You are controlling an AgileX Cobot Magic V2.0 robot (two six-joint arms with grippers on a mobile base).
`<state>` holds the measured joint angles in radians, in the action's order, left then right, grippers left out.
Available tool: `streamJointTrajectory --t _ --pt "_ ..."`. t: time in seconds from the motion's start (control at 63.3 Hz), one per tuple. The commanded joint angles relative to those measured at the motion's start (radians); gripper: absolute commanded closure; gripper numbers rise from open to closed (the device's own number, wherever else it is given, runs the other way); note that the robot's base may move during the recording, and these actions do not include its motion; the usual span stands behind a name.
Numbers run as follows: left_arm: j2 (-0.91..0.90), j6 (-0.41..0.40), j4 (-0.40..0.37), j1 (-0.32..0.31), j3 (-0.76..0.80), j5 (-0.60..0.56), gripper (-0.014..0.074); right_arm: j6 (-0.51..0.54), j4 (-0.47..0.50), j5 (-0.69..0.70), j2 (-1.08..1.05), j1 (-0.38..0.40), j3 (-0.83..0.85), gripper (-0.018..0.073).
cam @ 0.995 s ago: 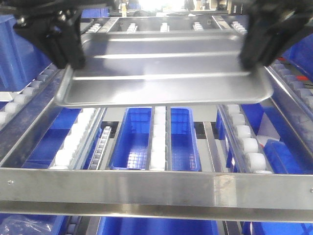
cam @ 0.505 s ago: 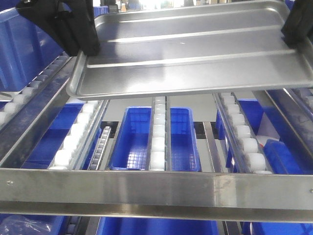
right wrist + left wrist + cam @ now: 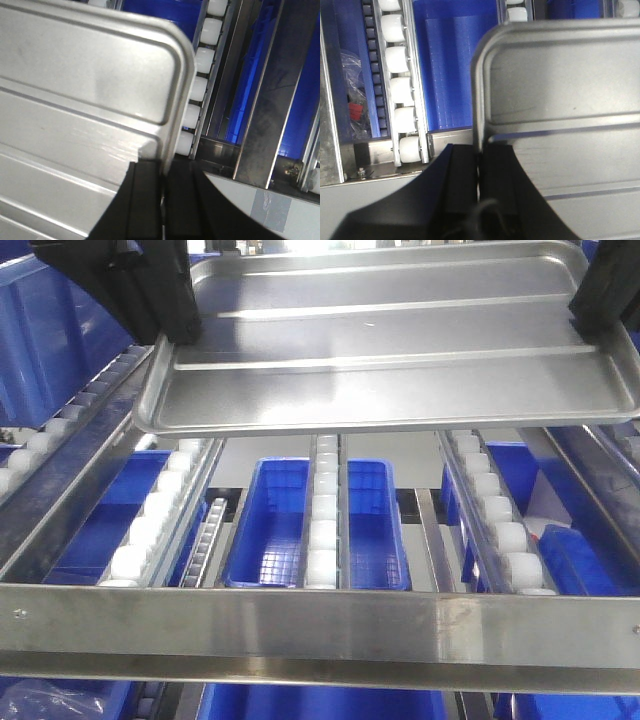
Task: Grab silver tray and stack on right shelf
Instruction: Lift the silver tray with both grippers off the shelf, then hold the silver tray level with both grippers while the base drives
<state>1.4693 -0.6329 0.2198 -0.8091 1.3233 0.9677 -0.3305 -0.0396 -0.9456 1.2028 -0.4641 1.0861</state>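
Observation:
The silver tray (image 3: 400,350) hangs level above a flow rack, its two raised ribs facing up. My left gripper (image 3: 172,332) is shut on the tray's left rim near its middle. My right gripper (image 3: 592,322) is shut on the right rim. In the left wrist view the black fingers (image 3: 462,180) pinch the rim of the tray (image 3: 560,100) well below its rounded corner, my left gripper (image 3: 479,152) closed tight. The right wrist view shows the same hold, with my right gripper (image 3: 164,169) on the tray (image 3: 85,75). The right shelf is out of view.
Below the tray runs a stainless flow rack (image 3: 320,625) with white roller rails (image 3: 325,530) at left, middle and right. Blue bins (image 3: 275,525) sit beneath it. Another roller rail (image 3: 40,445) slopes along the left edge, a steel side rail (image 3: 600,490) along the right.
The tray, held by both grippers, has risen and shifted right since a second ago. In the last half second it barely moved, settling more level.

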Motion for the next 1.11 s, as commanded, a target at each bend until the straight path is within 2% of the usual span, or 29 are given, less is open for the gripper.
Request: streamJointTrajectory --t 0.0,1.09 --pt "-0.039 0.027 0.019 -0.014 0.035 -0.029 0.0697 0.030 -0.008 0.058 -0.028 0.002 0.027 0.0502" --pt "-0.038 0.027 0.019 -0.014 0.035 -0.029 0.0697 0.030 -0.008 0.058 -0.028 0.002 0.027 0.0502"
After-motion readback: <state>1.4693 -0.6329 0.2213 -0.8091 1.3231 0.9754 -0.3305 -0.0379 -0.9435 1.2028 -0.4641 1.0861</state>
